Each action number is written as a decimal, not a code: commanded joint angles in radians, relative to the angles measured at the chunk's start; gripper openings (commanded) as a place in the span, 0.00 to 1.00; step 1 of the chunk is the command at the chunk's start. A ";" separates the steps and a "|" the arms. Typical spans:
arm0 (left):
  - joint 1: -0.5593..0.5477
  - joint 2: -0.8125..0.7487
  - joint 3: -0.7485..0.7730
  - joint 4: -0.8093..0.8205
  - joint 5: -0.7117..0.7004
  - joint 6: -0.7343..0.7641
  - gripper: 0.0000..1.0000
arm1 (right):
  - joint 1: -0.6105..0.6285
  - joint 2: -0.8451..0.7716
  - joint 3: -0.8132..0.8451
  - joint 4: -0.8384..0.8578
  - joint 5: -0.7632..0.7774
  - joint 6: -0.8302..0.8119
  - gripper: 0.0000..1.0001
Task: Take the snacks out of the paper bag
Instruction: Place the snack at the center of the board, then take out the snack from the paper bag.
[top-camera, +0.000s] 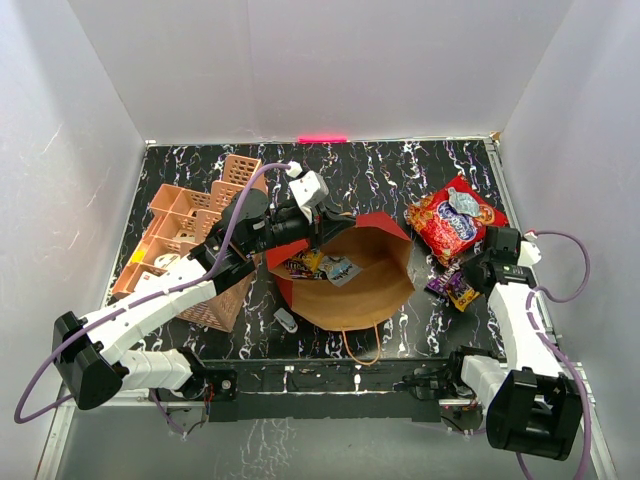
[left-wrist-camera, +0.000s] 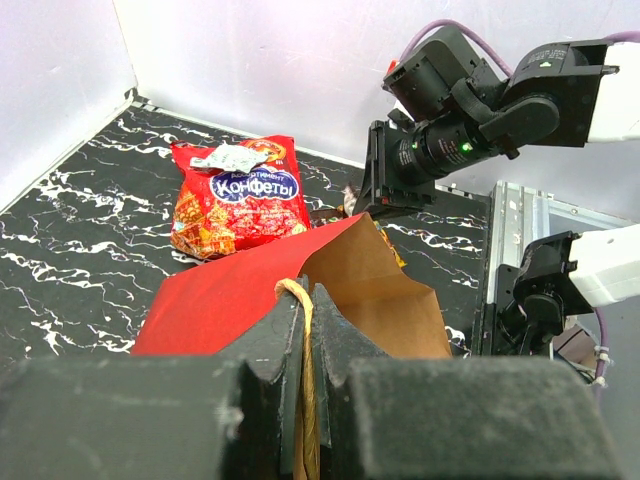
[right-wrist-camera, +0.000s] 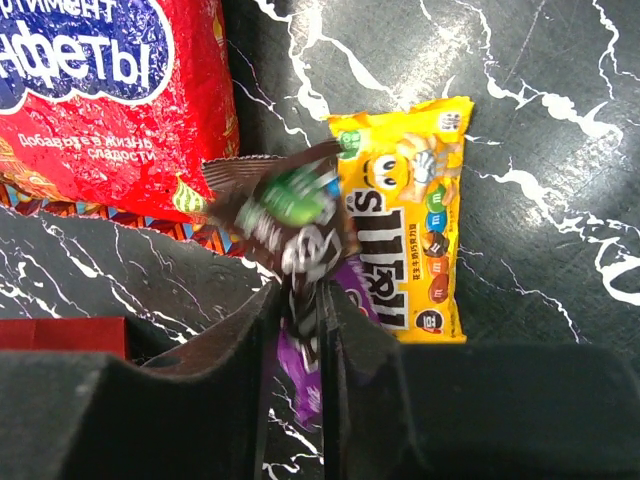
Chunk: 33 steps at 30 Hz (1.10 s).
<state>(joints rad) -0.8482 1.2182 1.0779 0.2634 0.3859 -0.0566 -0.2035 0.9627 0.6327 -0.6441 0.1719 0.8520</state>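
The paper bag (top-camera: 370, 285) stands upright mid-table, dark red outside, kraft inside, mouth facing up. My left gripper (top-camera: 322, 222) is shut on its twisted paper handle (left-wrist-camera: 305, 330) at the upper rim, with the red flap (left-wrist-camera: 225, 295) beyond it. Some small packets (top-camera: 320, 267) lie inside the mouth. The red cookie bag (top-camera: 455, 222) lies at the back right with a silver-blue packet (top-camera: 462, 203) on it. My right gripper (right-wrist-camera: 300, 295) is opening to let go of a brown candy packet (right-wrist-camera: 295, 215), above a yellow packet (right-wrist-camera: 415, 220) and a purple packet (right-wrist-camera: 300, 375).
A salmon-pink lattice organizer (top-camera: 185, 245) stands at the left under my left arm. A small white-blue item (top-camera: 286, 320) lies near the front, left of the bag. The bag's second handle (top-camera: 362, 350) loops toward the front edge. White walls enclose the table.
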 joint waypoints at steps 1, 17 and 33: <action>-0.006 -0.026 0.005 0.036 0.018 0.000 0.00 | -0.005 -0.031 -0.017 0.092 0.007 0.019 0.30; -0.008 -0.024 0.002 0.040 0.028 0.003 0.00 | 0.005 -0.212 0.175 0.106 -0.135 -0.367 0.81; -0.013 -0.044 -0.031 0.066 0.025 0.034 0.00 | 0.518 -0.421 0.184 0.270 -0.532 -1.016 0.96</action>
<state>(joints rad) -0.8562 1.2121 1.0618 0.2852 0.3996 -0.0448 0.2604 0.6212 0.8379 -0.4500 -0.2497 0.0826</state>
